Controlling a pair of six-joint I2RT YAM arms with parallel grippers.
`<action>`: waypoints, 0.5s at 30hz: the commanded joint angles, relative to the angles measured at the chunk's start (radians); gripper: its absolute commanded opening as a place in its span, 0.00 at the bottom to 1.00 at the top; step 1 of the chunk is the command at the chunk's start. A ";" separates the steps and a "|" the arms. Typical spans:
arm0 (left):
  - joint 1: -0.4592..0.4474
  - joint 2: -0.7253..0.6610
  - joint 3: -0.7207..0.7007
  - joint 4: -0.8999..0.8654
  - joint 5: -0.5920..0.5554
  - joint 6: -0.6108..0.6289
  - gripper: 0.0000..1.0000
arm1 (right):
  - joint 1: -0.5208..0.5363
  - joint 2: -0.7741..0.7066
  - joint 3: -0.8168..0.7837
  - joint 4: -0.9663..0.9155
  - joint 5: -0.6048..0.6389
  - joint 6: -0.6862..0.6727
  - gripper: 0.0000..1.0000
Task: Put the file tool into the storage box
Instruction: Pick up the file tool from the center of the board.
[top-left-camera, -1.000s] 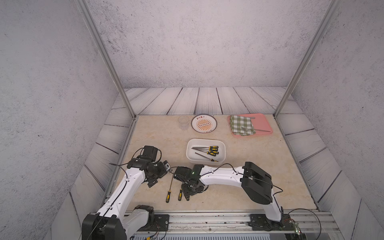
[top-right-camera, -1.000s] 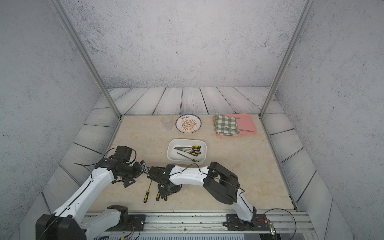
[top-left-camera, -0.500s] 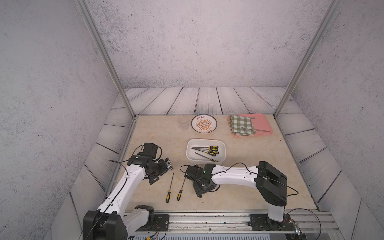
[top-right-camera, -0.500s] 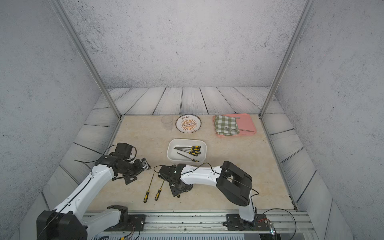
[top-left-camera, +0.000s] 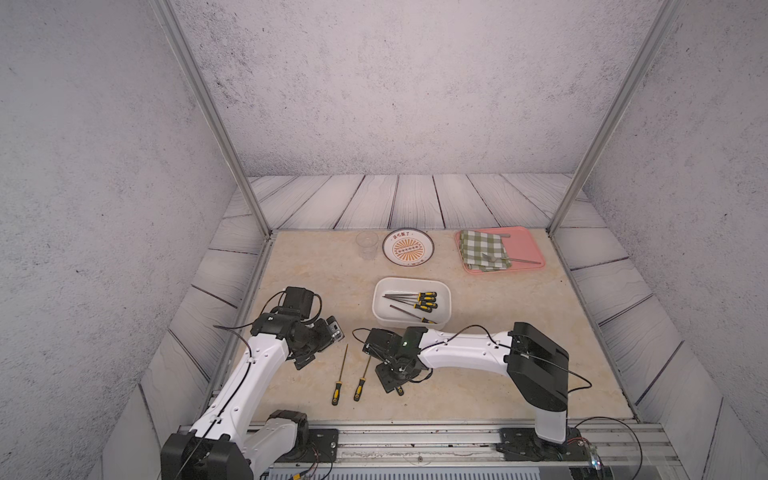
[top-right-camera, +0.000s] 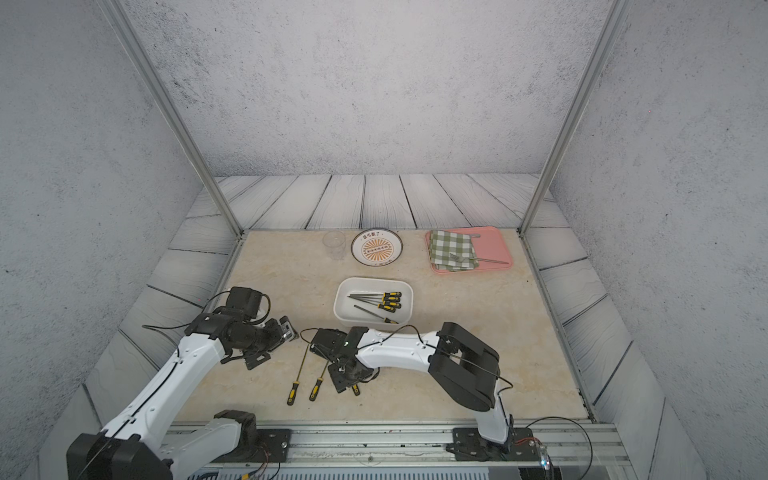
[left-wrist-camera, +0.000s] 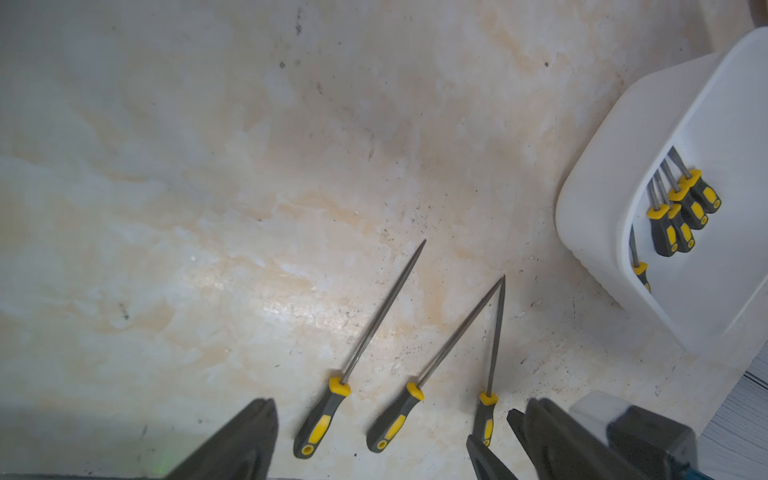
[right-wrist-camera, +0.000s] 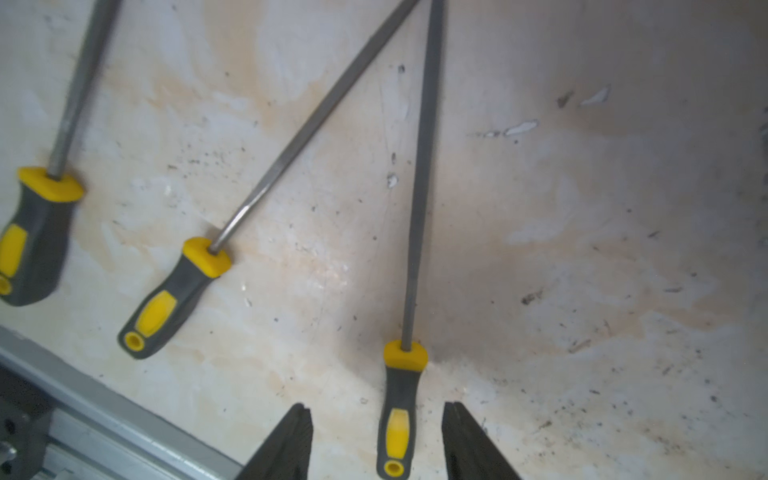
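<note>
While the right gripper (right-wrist-camera: 376, 409) straddles the handle of the file tool (right-wrist-camera: 417, 208), its jaws stand apart with a gap on each side, so nothing is pinched yet. The file lies flat on the table (right-wrist-camera: 582, 249), near the storage box (top-left-camera: 411, 280). It should handle as light, rigid steel. The rubberised handle likely offers the best purchase, though the long shaft may droop. A neighbouring file (right-wrist-camera: 291, 153) converges on its tip, but contact cannot be confirmed. The left gripper (left-wrist-camera: 388, 407) is spread and holds nothing.
</note>
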 joint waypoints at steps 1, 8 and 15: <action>0.011 -0.019 0.003 -0.023 -0.026 0.004 0.98 | 0.003 0.023 0.010 -0.034 -0.003 -0.004 0.53; 0.010 -0.003 0.010 -0.024 -0.025 0.021 0.98 | 0.003 0.027 -0.030 -0.028 0.007 0.012 0.46; 0.011 0.042 0.055 -0.020 -0.007 0.038 0.98 | 0.003 0.037 -0.022 -0.044 0.028 -0.010 0.28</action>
